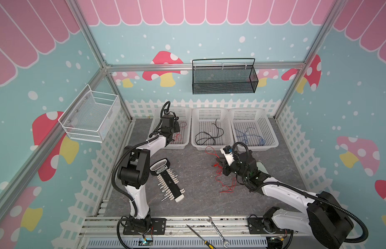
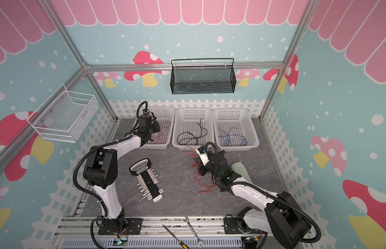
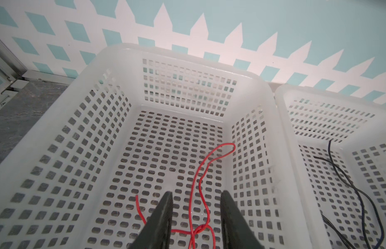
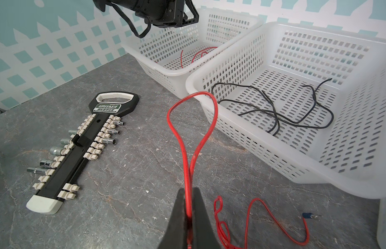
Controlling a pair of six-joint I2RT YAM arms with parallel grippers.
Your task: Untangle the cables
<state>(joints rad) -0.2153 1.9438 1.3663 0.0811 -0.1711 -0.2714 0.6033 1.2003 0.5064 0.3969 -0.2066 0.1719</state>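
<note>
Three white baskets stand along the back wall. The left basket (image 3: 58, 120) holds a red cable (image 3: 200, 183), and my left gripper (image 3: 196, 192) hangs open just above it, the strand lying loose below the fingers. Black cables (image 4: 274, 112) lie in the middle basket (image 1: 211, 146), and blue cables (image 1: 246, 137) lie in the right basket (image 1: 272, 138). My right gripper (image 4: 189, 189) is shut on a doubled red cable (image 4: 213, 112) in front of the middle basket. Its loop sticks out ahead of the fingers and the rest trails in curls over the grey table (image 1: 220, 174).
A black socket holder (image 1: 168, 181) lies on the table between the arms. A wrench (image 1: 218, 231) and a screwdriver (image 1: 198, 234) rest on the front rail. A black mesh basket (image 1: 224, 77) and a white wire basket (image 1: 90, 116) hang on the walls.
</note>
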